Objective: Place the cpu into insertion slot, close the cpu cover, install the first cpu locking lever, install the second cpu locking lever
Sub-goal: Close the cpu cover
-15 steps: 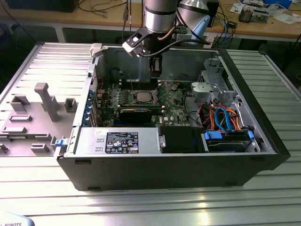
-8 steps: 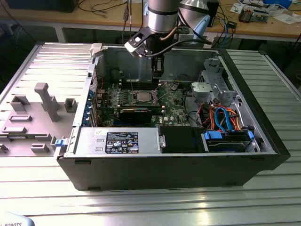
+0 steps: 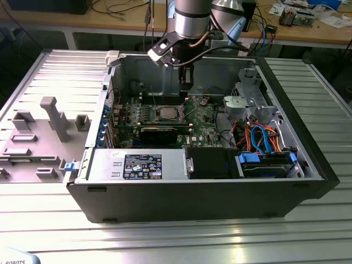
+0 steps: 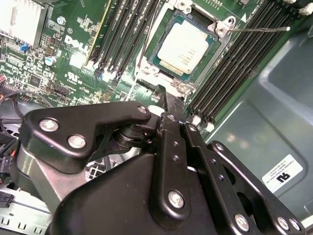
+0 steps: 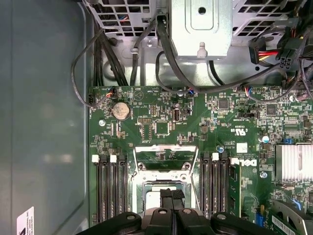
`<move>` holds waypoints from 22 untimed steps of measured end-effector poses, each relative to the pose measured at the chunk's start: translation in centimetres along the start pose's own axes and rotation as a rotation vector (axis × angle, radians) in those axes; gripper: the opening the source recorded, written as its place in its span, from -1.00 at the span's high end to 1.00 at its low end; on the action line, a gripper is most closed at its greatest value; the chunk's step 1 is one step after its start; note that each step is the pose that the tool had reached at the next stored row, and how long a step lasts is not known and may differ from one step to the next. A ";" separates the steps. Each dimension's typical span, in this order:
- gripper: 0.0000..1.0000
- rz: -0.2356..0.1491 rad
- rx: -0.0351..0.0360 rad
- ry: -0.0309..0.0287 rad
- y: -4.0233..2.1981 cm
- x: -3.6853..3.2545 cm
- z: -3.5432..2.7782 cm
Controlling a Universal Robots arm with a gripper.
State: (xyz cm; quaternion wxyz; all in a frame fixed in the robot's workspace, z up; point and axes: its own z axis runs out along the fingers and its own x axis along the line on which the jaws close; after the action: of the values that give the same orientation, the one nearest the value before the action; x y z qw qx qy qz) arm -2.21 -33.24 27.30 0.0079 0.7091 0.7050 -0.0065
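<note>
The cpu (image 4: 183,46), a square chip with a dull silver top, lies flat in the insertion slot (image 4: 146,68) on the green board. In the first wrist view the cpu cover (image 5: 166,149), a silver frame with a square window, stands swung open beyond the insertion slot (image 5: 141,188). A thin wire locking lever (image 4: 259,29) sticks out free beside the socket. My gripper (image 4: 171,106) hovers just above the socket edge with its black fingers (image 5: 166,195) pressed together and nothing between them. In the exterior view my gripper (image 3: 186,82) hangs inside the case, above and behind the socket (image 3: 166,113).
Black memory slots (image 5: 110,188) flank the socket on both sides. A silver heatsink (image 5: 293,164), a long black card (image 3: 159,132), a metal drive cage (image 3: 247,104) with cables, and the case walls (image 3: 181,192) close in the work area. A grey fixture plate (image 3: 49,129) lies at the exterior view's left.
</note>
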 end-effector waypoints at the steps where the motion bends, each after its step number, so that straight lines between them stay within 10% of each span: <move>1: 0.79 0.000 0.0000 0.0000 0.05 0.00 0.00; 22: 0.79 0.000 0.0000 0.0000 1.67 0.01 0.00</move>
State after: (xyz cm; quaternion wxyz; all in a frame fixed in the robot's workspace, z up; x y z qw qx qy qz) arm -0.54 -33.24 27.30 0.0079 0.7091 0.7050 -0.0065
